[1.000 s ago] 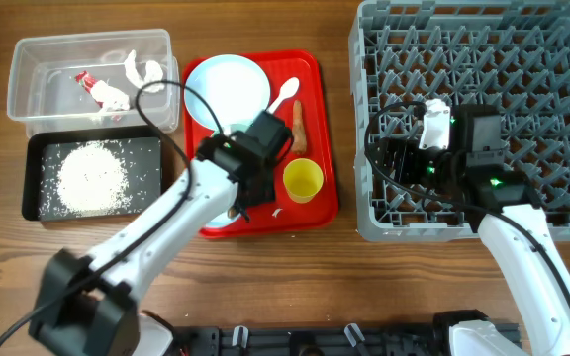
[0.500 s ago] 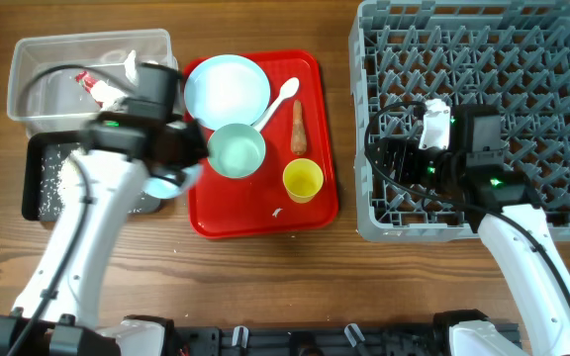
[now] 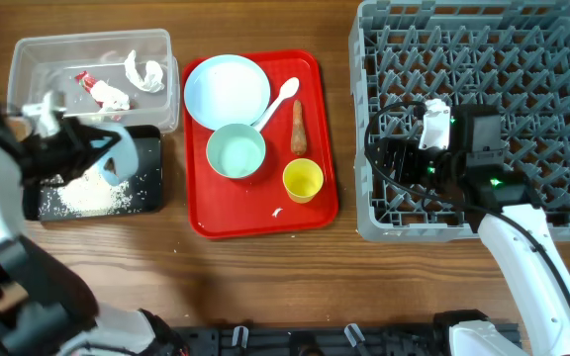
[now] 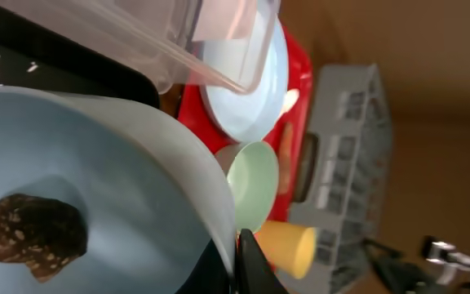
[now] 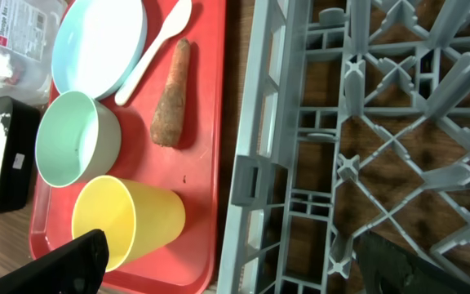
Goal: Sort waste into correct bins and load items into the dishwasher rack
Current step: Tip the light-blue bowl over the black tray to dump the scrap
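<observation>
Nearest the robot, the left claw (image 3: 102, 156) is clamped tight on the rim of a pale blue bowl (image 4: 121, 163), and the small brown lump (image 4: 31, 233) sits inside it. The bowl hangs over the black tray (image 3: 149, 150), above the loose rice (image 3: 87, 196). Over on the right, the right claw (image 5: 231, 261) waits with jaws spread wide and empty above the near left part of the dishwasher rack (image 3: 542, 59). On the red tray (image 3: 315, 213), working away from the robot: yellow cup (image 3: 303, 180), second bowl (image 3: 236, 151), carrot stick (image 3: 299, 127), white spoon (image 3: 283, 97), then the plate (image 3: 226, 89). Farthest left, the clear tub (image 3: 28, 69) holds the wrapper (image 3: 85, 81) and crumpled paper (image 3: 146, 71). This reads as the food-scraps step: emptying the bowl. The next move calls for tipping it further so the lump drops among the rice, inside the tray's rim, before the bowl heads for the rack.
</observation>
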Tool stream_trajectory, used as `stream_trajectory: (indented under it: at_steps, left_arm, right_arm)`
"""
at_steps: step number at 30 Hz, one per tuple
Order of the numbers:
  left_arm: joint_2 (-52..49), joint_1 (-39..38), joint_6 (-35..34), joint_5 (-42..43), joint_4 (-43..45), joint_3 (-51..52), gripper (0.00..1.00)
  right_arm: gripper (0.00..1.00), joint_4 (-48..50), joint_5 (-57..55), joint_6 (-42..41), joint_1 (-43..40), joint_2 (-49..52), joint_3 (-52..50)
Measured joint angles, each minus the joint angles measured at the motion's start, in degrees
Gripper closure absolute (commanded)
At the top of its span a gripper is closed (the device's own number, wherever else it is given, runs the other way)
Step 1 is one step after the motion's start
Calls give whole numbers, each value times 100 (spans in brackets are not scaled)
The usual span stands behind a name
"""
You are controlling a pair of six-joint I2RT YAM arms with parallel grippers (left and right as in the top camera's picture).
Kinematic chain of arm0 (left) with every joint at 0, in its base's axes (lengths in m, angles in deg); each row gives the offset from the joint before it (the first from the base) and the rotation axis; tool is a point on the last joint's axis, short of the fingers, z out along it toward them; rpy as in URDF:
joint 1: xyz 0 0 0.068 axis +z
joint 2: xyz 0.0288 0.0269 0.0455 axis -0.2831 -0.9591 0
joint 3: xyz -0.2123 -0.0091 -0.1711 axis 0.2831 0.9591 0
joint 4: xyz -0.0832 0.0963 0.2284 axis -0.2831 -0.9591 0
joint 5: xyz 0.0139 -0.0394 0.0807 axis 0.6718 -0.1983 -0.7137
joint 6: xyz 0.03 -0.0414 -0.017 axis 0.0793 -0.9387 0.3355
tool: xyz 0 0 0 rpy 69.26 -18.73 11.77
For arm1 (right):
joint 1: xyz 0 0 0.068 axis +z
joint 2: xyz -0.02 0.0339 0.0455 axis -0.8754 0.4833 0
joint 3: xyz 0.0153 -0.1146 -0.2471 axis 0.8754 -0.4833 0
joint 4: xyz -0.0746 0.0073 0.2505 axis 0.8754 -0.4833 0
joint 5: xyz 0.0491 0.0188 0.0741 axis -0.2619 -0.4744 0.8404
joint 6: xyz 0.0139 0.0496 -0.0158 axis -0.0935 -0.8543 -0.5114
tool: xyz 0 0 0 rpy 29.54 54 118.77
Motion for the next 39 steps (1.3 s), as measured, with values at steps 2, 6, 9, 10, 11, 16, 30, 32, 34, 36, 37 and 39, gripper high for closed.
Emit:
stream_trajectory:
  at_steps: [2, 6, 9, 10, 11, 16, 30, 32, 34, 36, 37, 39]
  left_arm:
    - [-330, 267, 81, 538, -28, 0, 96]
    - [-986, 675, 181, 1716, -302, 0, 96]
    - [-1281, 804, 205, 2420, -411, 0, 96]
    - [-1370, 841, 205, 2778, -415, 2, 96]
    - [-1379, 841, 199, 2883, -431, 2, 96]
    - [-1379, 841, 195, 3272, -527, 0, 96]
    - [-1379, 841, -321, 3436, -1193, 0, 96]
    - [-1379, 841, -326, 3447, -1255, 0, 96]
    - [-1379, 841, -317, 3447, -1272, 0, 96]
    - [-1377, 837, -245, 3447, -1325, 0, 96]
    - [-1364, 820, -170, 3447, -1366, 0, 96]
    - [-1259, 752, 28, 3440, -1397, 0, 96]
  right_arm:
    - [1, 2, 2, 0, 0, 0, 0]
    - [1, 0, 2, 0, 0, 0, 0]
    - [1, 0, 2, 0, 0, 0, 0]
    - [1, 0, 2, 0, 0, 0, 0]
    - [1, 0, 2, 0, 0, 0, 0]
    - [1, 0, 2, 0, 0, 0, 0]
    - [1, 44, 2, 0, 0, 0, 0]
    - [1, 44, 2, 0, 0, 0, 0]
    - [1, 44, 2, 0, 0, 0, 0]
    - [1, 44, 2, 0, 0, 0, 0]
    - [1, 44, 2, 0, 0, 0, 0]
    - [1, 44, 2, 0, 0, 0, 0]
